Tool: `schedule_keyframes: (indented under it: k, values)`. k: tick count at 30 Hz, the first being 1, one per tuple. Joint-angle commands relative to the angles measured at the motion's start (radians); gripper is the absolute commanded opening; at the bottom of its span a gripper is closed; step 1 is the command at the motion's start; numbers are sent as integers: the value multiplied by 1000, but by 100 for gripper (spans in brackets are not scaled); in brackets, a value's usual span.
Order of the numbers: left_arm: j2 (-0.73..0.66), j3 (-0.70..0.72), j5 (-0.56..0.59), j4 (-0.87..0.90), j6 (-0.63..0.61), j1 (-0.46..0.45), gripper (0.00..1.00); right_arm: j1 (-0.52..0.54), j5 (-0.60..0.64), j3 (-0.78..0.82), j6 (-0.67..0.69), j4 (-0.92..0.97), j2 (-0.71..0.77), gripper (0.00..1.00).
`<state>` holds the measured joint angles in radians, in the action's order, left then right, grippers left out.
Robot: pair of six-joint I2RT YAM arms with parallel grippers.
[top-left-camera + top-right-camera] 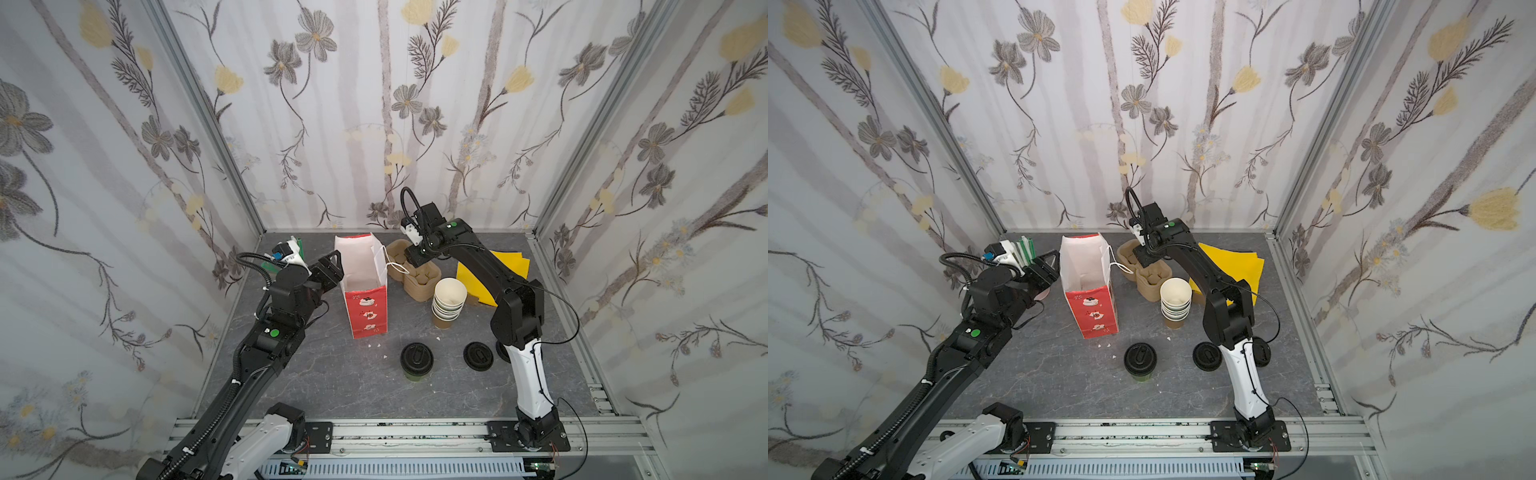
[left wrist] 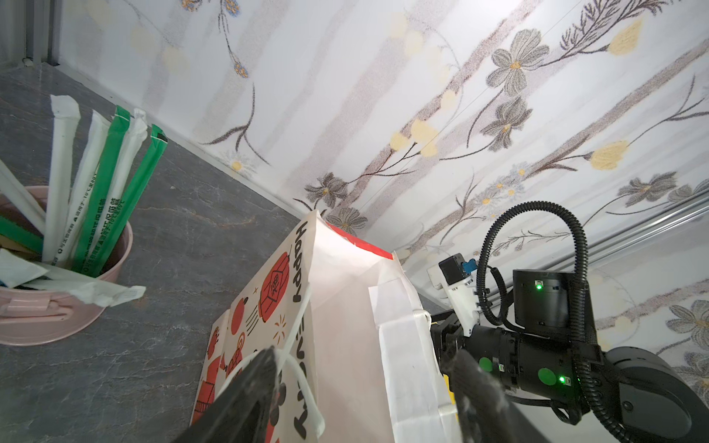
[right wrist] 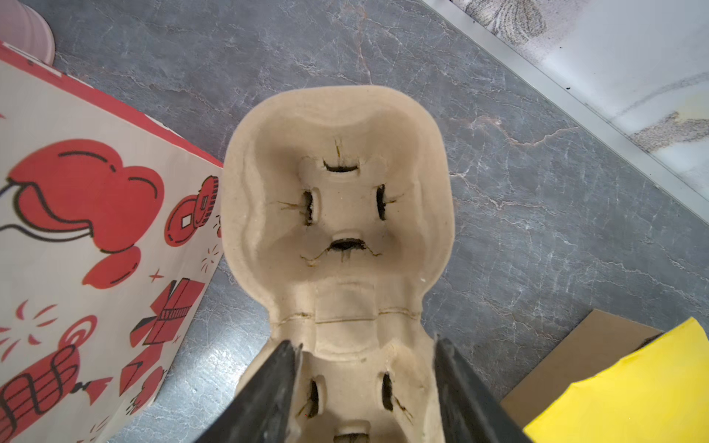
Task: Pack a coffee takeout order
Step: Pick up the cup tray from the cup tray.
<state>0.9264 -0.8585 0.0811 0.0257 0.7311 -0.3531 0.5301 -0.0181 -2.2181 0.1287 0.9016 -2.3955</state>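
Black left pincer (image 2: 366,356) level at bag (image 1: 365,307) | right pincer (image 3: 364,343) down astride carrier (image 3: 337,214)

front-left tabletop (image 1: 291,374) bare — bag (image 1: 365,307), cup stack (image 1: 449,301), lidded cup (image 1: 417,358) crowd the middle

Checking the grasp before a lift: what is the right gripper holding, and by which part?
The right gripper straddles the pulp cup carrier near its narrow waist, fingers at both edges; whether it is clamped cannot be told.
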Motion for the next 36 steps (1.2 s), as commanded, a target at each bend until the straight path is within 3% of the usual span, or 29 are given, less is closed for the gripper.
schedule_keyframes:
  k: [1, 36]
  values:
    - [-3, 4, -3, -23, 17, 3, 73, 5, 49, -8, 23, -13, -14, 57]
    - [10, 3, -18, -23, 39, 3, 72, 20, 5, -9, 14, -39, -63, 40]
